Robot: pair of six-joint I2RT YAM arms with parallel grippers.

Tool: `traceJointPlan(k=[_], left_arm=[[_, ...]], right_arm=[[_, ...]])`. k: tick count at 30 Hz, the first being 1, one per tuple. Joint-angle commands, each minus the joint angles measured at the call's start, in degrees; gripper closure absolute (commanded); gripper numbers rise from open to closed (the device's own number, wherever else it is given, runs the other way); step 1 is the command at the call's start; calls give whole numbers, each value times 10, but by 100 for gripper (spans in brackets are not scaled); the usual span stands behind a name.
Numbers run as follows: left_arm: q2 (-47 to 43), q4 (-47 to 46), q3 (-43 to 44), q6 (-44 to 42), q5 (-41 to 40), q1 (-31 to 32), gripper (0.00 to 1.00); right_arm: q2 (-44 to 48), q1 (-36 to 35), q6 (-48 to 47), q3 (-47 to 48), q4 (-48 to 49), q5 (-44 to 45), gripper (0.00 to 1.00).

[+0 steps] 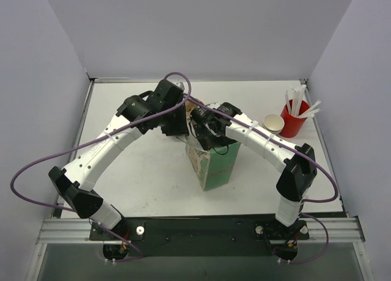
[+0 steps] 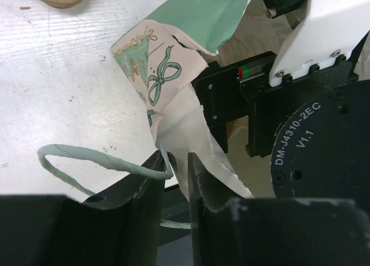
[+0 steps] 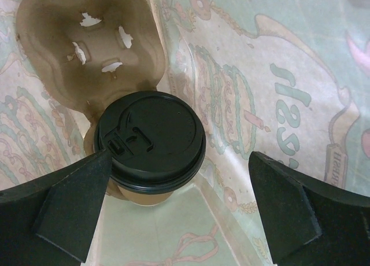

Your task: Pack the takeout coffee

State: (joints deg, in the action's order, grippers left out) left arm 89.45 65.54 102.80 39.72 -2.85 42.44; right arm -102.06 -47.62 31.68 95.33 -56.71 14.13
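The takeout coffee (image 3: 149, 141), a brown paper cup with a black lid, stands inside the green paper bag (image 1: 217, 168) in one pocket of a brown pulp carrier (image 3: 87, 46). My right gripper (image 3: 180, 162) reaches down into the bag (image 3: 272, 75) and is open. Its left finger is by the lid's edge and its right finger is well clear. My left gripper (image 2: 178, 159) is at the bag's torn top edge (image 2: 173, 75). Its jaws stand slightly apart, with the paper edge and the root of the twisted handle (image 2: 87, 156) between them. The top view hides the coffee.
At the back right, a red cup of white sticks (image 1: 293, 121) stands with cream-white paper cups (image 1: 273, 123) beside it. Both arms crowd over the bag's mouth, and the right arm's black motor housing (image 2: 324, 144) is close to my left gripper. Grey walls enclose the table (image 1: 140, 171).
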Motion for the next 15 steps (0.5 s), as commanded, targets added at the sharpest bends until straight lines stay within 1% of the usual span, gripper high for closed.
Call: traceJointPlan(k=[1, 4, 5, 15], left_arm=[[-24, -88, -23, 9, 49, -2, 66], [-49, -122, -51, 15, 59, -10, 63], [-55, -143, -61, 16, 73, -13, 63], [-119, -227, -140, 11, 104, -31, 61]], right_arm=[[-8, -20, 14, 21, 25, -17, 0], [-9, -20, 15, 19, 26, -14, 0], [-9, -21, 18, 15, 27, -12, 0], [-10, -20, 24, 1, 37, -9, 0]])
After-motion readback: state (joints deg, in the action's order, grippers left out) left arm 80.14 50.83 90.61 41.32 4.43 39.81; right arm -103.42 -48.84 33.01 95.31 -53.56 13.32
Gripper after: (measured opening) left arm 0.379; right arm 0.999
